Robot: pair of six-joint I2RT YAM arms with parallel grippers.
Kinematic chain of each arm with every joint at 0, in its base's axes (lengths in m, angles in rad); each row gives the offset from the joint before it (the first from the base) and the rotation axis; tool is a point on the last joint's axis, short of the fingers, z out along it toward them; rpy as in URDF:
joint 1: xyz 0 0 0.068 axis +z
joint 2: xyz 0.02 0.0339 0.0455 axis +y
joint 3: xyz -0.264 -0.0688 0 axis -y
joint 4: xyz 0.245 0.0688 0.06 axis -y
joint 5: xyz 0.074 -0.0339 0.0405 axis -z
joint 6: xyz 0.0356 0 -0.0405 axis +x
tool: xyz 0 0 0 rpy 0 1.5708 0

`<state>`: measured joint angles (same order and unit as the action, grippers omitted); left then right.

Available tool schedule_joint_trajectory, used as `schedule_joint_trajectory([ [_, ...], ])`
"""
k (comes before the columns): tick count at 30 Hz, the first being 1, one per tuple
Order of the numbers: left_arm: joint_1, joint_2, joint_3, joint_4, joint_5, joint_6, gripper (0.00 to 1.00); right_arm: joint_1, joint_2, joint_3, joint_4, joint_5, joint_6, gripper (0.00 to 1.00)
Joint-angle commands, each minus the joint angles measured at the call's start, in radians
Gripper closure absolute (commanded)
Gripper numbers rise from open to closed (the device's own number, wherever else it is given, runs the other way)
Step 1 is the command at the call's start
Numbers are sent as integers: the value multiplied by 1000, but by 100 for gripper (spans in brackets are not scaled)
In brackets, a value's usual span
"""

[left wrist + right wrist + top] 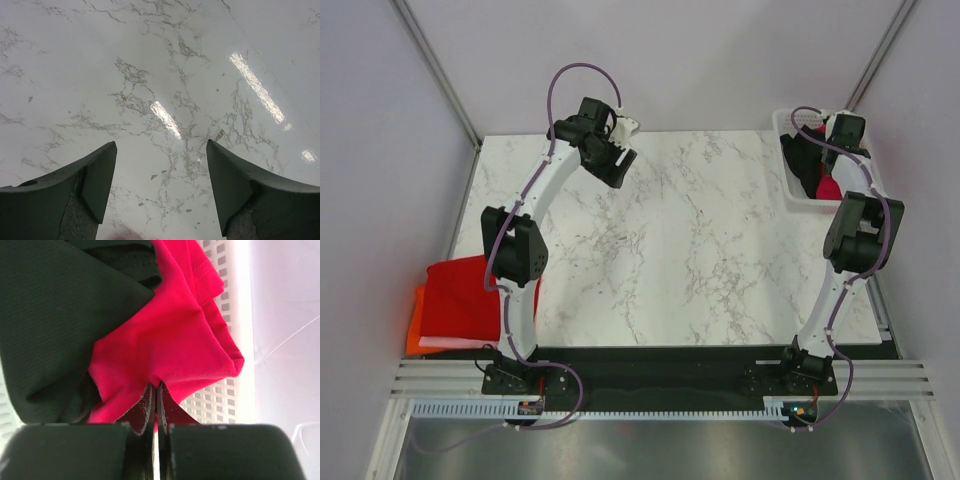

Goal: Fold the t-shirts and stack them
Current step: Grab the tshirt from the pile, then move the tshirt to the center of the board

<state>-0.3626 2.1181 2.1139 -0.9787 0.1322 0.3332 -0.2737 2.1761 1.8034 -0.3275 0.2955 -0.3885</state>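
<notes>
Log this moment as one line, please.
right gripper: shut on crimson t-shirt in basket | left gripper: open over table

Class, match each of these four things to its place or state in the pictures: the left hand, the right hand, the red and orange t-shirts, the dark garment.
Column one:
1. left hand
2. right hand
3. red and orange t-shirts
4. dark garment

Column two:
A. piled at the near-left edge of the table
B. shut on the crimson t-shirt in the basket
C. lying in the basket beside the crimson t-shirt
D. open above the table

Pairs: 1-D; 2-B; 3-A; 4-C
</notes>
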Motion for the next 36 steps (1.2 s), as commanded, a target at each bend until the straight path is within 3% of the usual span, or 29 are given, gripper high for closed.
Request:
schedule_joint_trajectory([
  [1,-9,-6,34,0,-3,33,20,-6,-68,31,-12,-15,11,100],
  [7,-10,-6,53,5,-9,41,20,50,-260,135,24,-6,-67,100],
  [12,2,-26,130,58,-35,130,14,129,-332,250,19,-30,-145,100],
  [16,36,-69,123,133,-72,167,10,264,-393,330,7,-51,-222,100],
  [21,149,-128,101,158,-26,63,10,442,-456,346,11,-90,-341,100],
  [24,220,-199,45,166,61,-19,11,563,-489,318,4,-49,-421,100],
  [28,251,-335,-145,208,66,-36,11,683,-527,300,-71,-25,-399,100],
  [32,248,-499,-385,386,73,9,5,694,-559,171,-117,-96,-290,100],
  [36,248,-566,-505,428,148,18,9,694,-553,-54,-139,-176,-165,100],
])
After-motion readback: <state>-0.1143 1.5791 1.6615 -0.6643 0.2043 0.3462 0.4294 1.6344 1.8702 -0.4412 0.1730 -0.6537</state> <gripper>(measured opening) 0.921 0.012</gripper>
